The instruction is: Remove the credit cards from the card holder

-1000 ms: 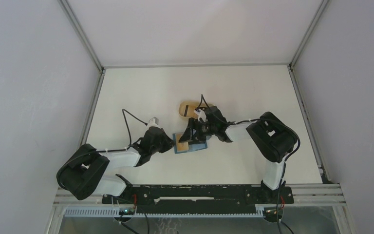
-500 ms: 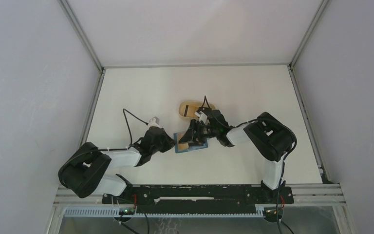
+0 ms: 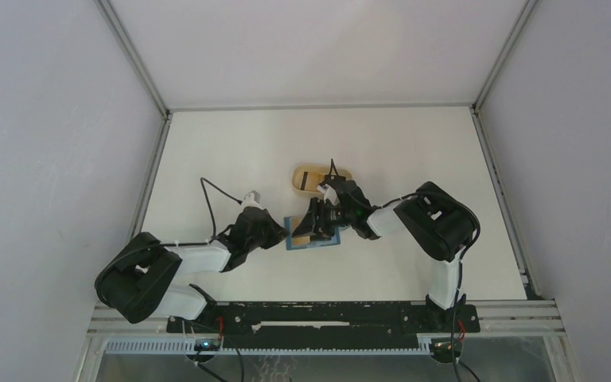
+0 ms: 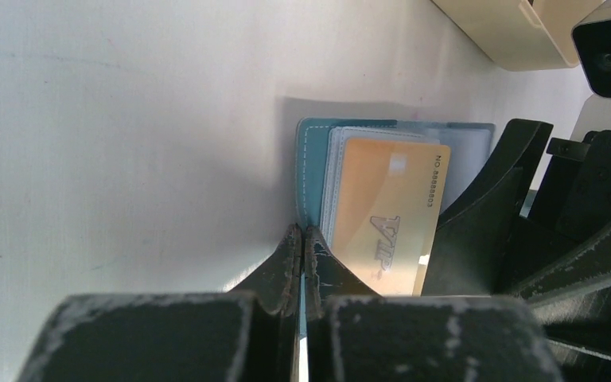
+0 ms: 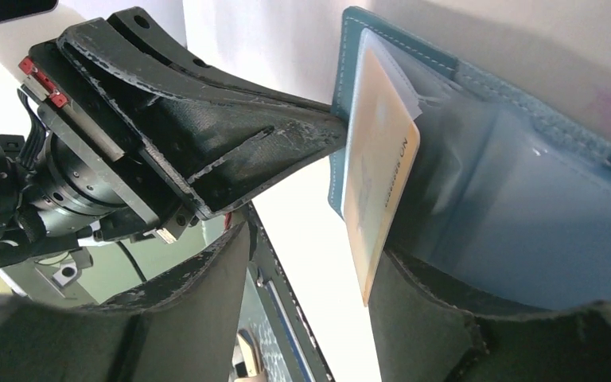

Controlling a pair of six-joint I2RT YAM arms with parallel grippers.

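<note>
The teal-blue card holder [image 3: 324, 239] lies open on the table, its pale blue inside [image 5: 517, 215] facing up. My left gripper [image 4: 302, 235] is shut on its near stitched edge [image 4: 312, 159], pinning it. A gold credit card [image 4: 386, 215] marked VIP sticks partway out of a slot, over paler cards [image 4: 336, 171]. My right gripper [image 5: 310, 274] is open around the card's free end [image 5: 378, 167]. The card's edge rests against the inner face of one finger [image 5: 426, 318]. The other finger [image 5: 191, 318] stands well apart from it.
A beige oval tray [image 3: 306, 177] sits just beyond the card holder, its corner at the top of the left wrist view [image 4: 501, 32]. Both arms meet at the middle of the white table [image 3: 414, 143], walled on three sides.
The right gripper's jaws have narrowed around the gold card, and that arm has shifted slightly left. The left gripper stays clamped on the card holder.
</note>
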